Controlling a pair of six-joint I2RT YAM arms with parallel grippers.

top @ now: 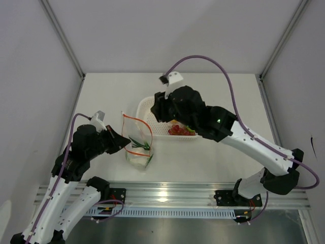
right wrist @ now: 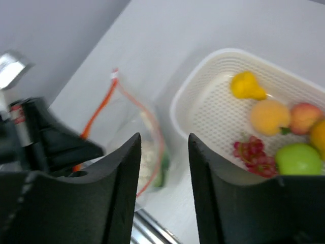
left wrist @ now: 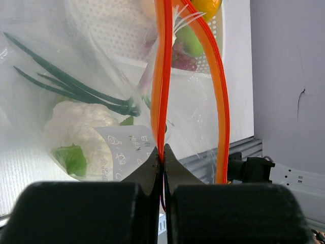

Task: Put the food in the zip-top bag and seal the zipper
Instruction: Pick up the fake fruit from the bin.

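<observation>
Clear zip-top bag (top: 137, 155) stands on white table (top: 218, 152), btwn left gripper (top: 125, 142) and white perforated basket (top: 146, 105); bag near basket, cannot tell if touching. Zipper (top: 144, 124) forms an open loop at bag mouth. Green onions (top: 139, 144) lie inside bag. Right gripper (top: 158, 112) is over basket's left end; jaw state not readable from top view. Grapes (top: 176, 130) sit in basket beside right arm.

Left wrist view: left jaws pressed together, clamped on one zipper strip, which runs straight up from the tips. Second strip curves away to the right, apart from the first, so mouth is open. Cauliflower (left wrist: 76, 124) rests low in bag w/ green onions above it. Basket shows blurred through the plastic.

Right wrist view: right jaws stand apart, nothing btwn them, above the gap btwn bag and basket. Basket holds lemon (right wrist: 246, 85), orange (right wrist: 269, 116), peach (right wrist: 304, 117), green apple (right wrist: 297, 157) and grapes. Bag is at lower left, zipper edge held by the dark left gripper.
</observation>
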